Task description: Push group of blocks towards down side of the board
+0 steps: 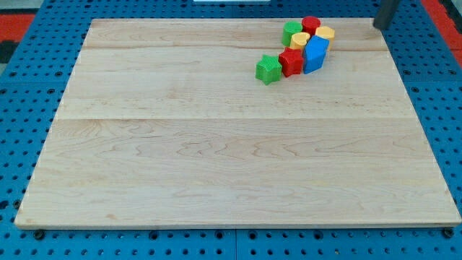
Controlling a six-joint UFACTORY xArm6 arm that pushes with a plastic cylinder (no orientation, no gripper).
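Note:
A tight group of blocks sits near the view's top right of the wooden board (216, 144). It holds a green star-like block (268, 69) at its lower left, a red block (291, 61), a long blue block (315, 54), a yellow block (300, 40), a green round block (291, 30), a red cylinder (310, 25) and a yellow block (325, 33). My rod comes in at the view's top right corner. My tip (377, 27) is to the right of the group, apart from it, near the board's top edge.
The board lies on a blue pegboard table (22, 108) with rows of holes. A red strip (440, 18) runs along the view's top right corner.

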